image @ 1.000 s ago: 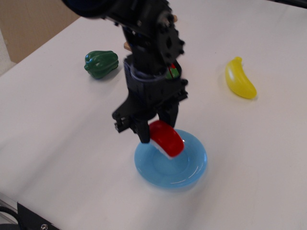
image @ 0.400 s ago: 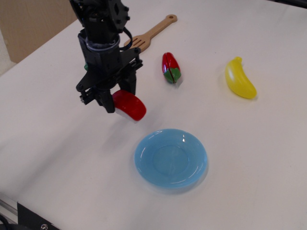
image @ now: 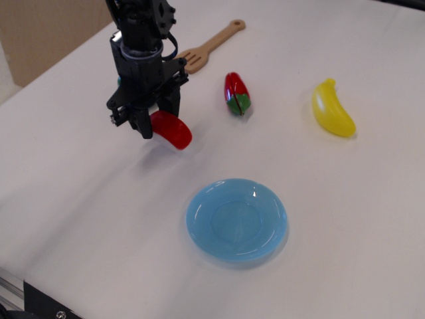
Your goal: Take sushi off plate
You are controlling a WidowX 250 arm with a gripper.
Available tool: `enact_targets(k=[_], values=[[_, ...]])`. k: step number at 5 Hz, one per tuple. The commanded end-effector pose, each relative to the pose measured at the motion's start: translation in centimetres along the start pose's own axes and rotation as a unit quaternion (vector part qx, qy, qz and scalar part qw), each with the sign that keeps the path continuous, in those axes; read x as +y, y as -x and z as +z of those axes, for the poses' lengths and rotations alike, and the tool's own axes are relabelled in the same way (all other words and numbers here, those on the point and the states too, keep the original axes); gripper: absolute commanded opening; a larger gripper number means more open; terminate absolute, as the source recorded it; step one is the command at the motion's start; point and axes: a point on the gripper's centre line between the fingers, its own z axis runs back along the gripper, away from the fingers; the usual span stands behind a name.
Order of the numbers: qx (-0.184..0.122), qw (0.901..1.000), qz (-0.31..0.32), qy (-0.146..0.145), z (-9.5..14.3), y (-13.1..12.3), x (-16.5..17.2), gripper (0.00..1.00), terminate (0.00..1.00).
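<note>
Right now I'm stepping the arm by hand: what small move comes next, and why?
Probably lower and open. The gripper holds the sushi above bare table, well clear of the empty plate, so setting it down looks safe.

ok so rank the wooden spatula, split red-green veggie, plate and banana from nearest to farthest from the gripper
Measured from the gripper, which is holding the sushi:
1. Wooden spatula and split veggie, behind it and to its right; too close to call.
2. Plate, toward the front right.
3. Banana, far right.
</note>
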Motion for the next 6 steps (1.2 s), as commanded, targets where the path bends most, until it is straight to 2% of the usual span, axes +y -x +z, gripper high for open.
enact_targets(k=[1,2,3,4,5,6], values=[[-0.006,0.9999,0.001,0.010,1.0,-1.7,-2.2,1.00,0.00],[-0.001,0.9998,-0.017,0.014,1.5,-1.6,-2.1,1.00,0.00],[-0.003,0.9992,-0.022,0.033,3.3,-1.6,-1.8,1.00,0.00],[-0.008,0.9966,-0.041,0.071,6.4,-1.6,-1.2,1.00,0.00],[-0.015,0.9894,-0.118,0.083,8.6,-1.4,-0.2,1.00,0.00],[-0.015,0.9894,-0.118,0.083,8.6,-1.4,-0.2,1.00,0.00]])
